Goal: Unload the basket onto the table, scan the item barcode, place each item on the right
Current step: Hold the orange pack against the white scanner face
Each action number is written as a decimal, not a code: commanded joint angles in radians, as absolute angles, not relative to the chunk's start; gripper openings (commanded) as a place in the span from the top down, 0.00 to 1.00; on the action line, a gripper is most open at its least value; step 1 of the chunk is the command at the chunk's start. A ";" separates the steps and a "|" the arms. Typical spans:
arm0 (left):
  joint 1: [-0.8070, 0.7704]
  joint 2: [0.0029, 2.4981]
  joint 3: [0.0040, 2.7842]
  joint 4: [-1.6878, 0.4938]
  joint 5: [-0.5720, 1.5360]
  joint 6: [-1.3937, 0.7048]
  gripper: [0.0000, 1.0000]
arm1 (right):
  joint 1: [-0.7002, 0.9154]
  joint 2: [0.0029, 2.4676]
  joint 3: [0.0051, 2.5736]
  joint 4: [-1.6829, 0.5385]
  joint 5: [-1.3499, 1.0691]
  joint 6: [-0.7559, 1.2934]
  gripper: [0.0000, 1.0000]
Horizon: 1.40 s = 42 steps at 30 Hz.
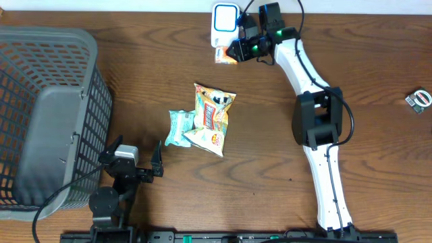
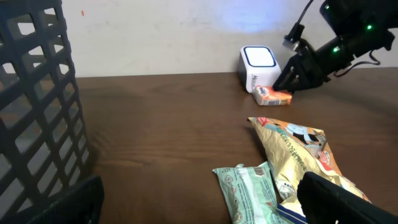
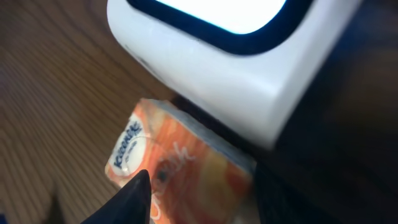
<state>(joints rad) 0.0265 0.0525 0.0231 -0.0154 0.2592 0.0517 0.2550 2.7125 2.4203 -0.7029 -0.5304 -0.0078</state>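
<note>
1. The left pincer [image 1: 135, 156] hovers over the near-left part of the brown wood-grain bench [image 1: 378, 155]. Its fingers are spread wide apart and hold nothing.
2. Just left of it stands a grey plastic lattice basket [image 1: 101, 101], which takes up the left side of the bench.
3. Towards the middle lie two packets that touch. A mint-green foil packet [image 1: 179, 128] has its right edge tucked under a yellow crinkled snack bag with red and white print [image 1: 213, 115].
4. The white right arm [image 1: 317, 162] stretches from the near edge across to the far side. Well off to its right lies a small black, white and red object [image 1: 420, 99], too small to identify.
5. At the far edge, the right pincer [image 1: 234, 50] is down at the orange-and-white rectangular tissue pack [image 3: 180, 168], the item to be scanned. One dark fingertip [image 3: 134, 190] sits at the pack's printed face. I cannot tell whether the fingers are clamped on the pack or only around it.
6. The pack lies flat on the bench, right up against the foot of the white box-shaped barcode scanner with the blue-rimmed window [image 1: 224, 19], which stands farthest of all.
</note>
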 commanded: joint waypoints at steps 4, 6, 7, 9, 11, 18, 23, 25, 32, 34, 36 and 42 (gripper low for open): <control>0.031 0.050 0.004 -0.044 0.268 0.047 0.02 | 0.279 2.774 2.429 -0.744 -0.331 0.059 0.63; 0.031 0.050 0.004 -0.044 0.268 0.047 0.02 | 0.283 2.780 2.429 -0.759 -0.264 0.059 0.65; 0.031 0.050 0.004 -0.044 0.268 0.047 0.02 | 0.285 2.782 2.428 -0.761 -0.256 0.058 0.66; 0.031 0.050 0.004 -0.044 0.268 0.047 0.02 | 0.288 2.785 2.425 -0.760 -0.261 0.050 0.86; 0.031 0.050 0.004 -0.044 0.268 0.047 0.02 | 0.292 2.785 2.425 -0.760 -0.266 0.047 0.99; 0.031 0.050 0.004 -0.044 0.268 0.047 0.02 | 0.295 2.721 2.426 -0.778 -0.345 0.047 0.99; 0.031 0.050 0.004 -0.044 0.268 0.047 0.02 | 0.295 2.598 2.426 -0.857 -0.347 0.042 0.99; 0.031 0.050 0.004 -0.044 0.268 0.047 0.02 | 0.296 2.549 2.426 -0.911 -0.354 0.011 0.99; 0.031 0.050 0.004 -0.044 0.268 0.047 0.02 | 0.317 2.436 2.426 -1.055 -0.372 -0.066 0.99; 0.031 0.050 0.004 -0.044 0.268 0.047 0.02 | 0.326 2.420 2.426 -1.071 -0.368 -0.069 0.99; 0.031 0.050 0.004 -0.044 0.268 0.047 0.02 | 0.336 2.404 2.426 -1.108 -0.363 -0.086 0.99; 0.031 0.050 0.004 -0.044 0.268 0.047 0.02 | 0.366 2.353 2.426 -1.287 -0.295 -0.122 0.98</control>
